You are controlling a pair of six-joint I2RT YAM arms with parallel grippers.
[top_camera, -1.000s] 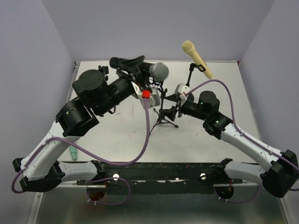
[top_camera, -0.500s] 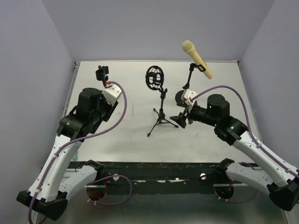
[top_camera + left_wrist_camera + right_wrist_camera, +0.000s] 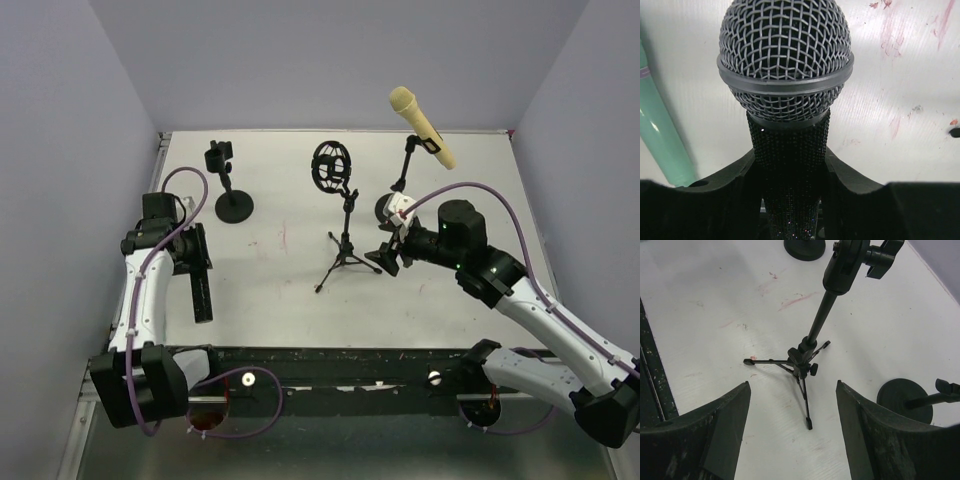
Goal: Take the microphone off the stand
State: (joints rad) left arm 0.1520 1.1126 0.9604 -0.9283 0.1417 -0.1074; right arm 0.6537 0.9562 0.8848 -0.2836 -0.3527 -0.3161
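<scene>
Left wrist view and top external view show left hand (image 3: 790, 175) gripping microphone (image 3: 784, 75).

I have bare table (image 3: 280, 290) between my right gripper (image 3: 793, 385) and the tripod stand (image 3: 802, 365); a round-base stand (image 3: 905, 401) sits just beside one finger.

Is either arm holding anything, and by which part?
The left gripper holds the black microphone by its handle, just below the mesh head. The right gripper is open, holding nothing.
</scene>
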